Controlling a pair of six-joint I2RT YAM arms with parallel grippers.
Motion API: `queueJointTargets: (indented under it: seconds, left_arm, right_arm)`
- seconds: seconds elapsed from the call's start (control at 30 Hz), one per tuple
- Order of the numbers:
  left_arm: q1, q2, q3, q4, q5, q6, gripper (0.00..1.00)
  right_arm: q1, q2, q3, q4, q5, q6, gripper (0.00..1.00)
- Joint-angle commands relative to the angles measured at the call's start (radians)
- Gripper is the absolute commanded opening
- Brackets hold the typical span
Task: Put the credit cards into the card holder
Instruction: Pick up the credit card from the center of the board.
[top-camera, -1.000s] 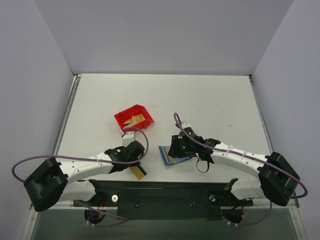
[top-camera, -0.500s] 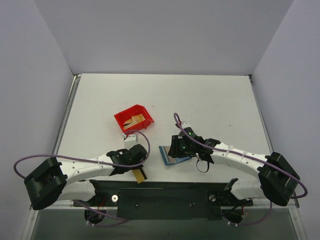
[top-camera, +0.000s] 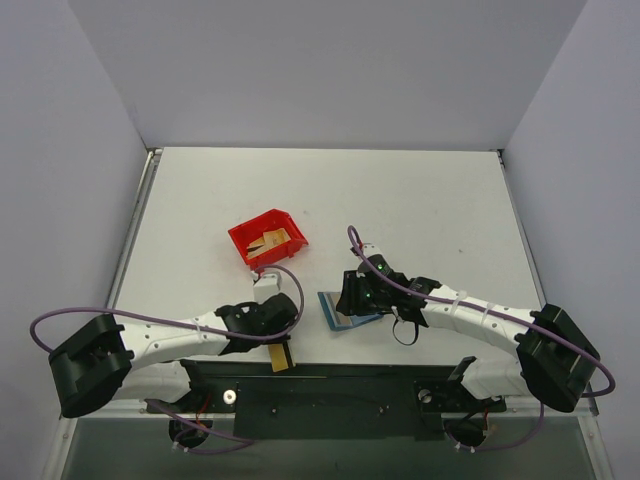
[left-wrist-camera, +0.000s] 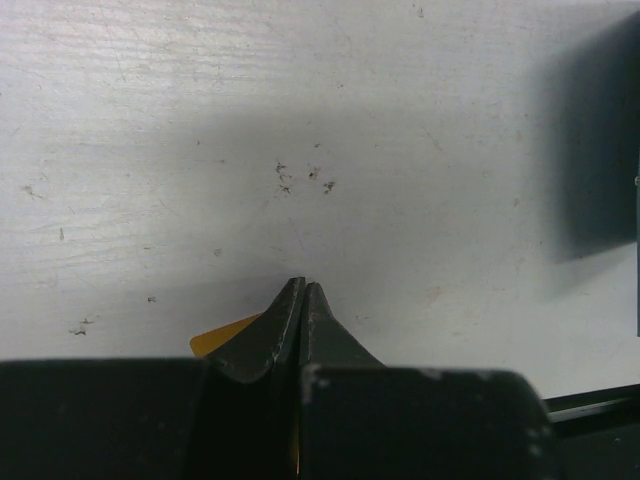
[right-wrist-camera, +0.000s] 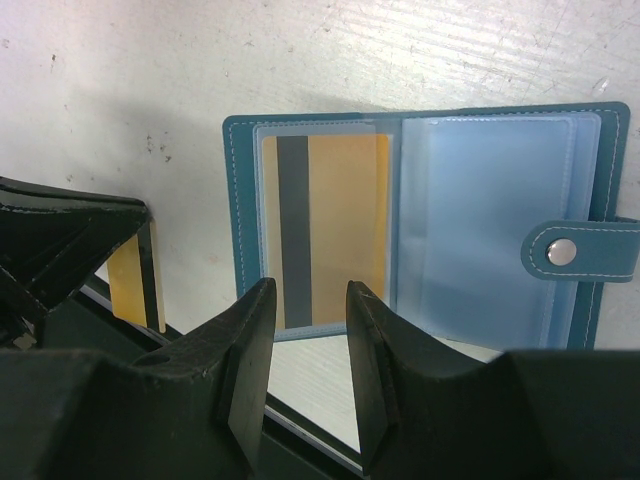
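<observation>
The teal card holder lies open on the table, one gold credit card with a dark stripe in its left clear slot. In the top view the holder is at the near middle. My right gripper is open and empty just above the holder's near edge; it also shows in the top view. My left gripper is shut and pressing down on a second gold card, which lies flat and sticks out over the table's front edge. That card also shows in the right wrist view, left of the holder.
A red plastic bin stands behind the left gripper with at least one tan card inside. The black base rail runs along the table's near edge, right under the second card.
My left gripper has moved a little toward the near edge and to the right with its card. The right gripper and the holder have not moved.
</observation>
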Motion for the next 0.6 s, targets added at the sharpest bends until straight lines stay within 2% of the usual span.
queueJointTargets:
  seconds: [0.0, 0.23, 0.33, 0.5, 0.57]
  left_arm:
    - [-0.017, 0.010, -0.024, -0.048, 0.043, -0.019, 0.00]
    - [-0.026, -0.013, -0.019, -0.065, 0.019, -0.031, 0.00]
    - [-0.026, -0.042, 0.015, -0.114, -0.034, -0.024, 0.09]
    - [0.001, -0.154, 0.051, -0.121, -0.123, 0.044, 0.11]
    - [0.043, -0.194, 0.048, -0.098, -0.112, 0.090, 0.16]
  right_arm:
    - [0.004, -0.022, -0.008, 0.014, 0.020, 0.004, 0.31]
    - [0.006, -0.032, -0.008, 0.014, 0.026, 0.004, 0.31]
    - [0.006, -0.035, -0.005, 0.015, 0.032, -0.004, 0.31]
    - [0.006, -0.033, 0.038, -0.016, 0.069, -0.037, 0.31]
    - [0.007, -0.036, 0.055, -0.028, 0.077, -0.050, 0.31]
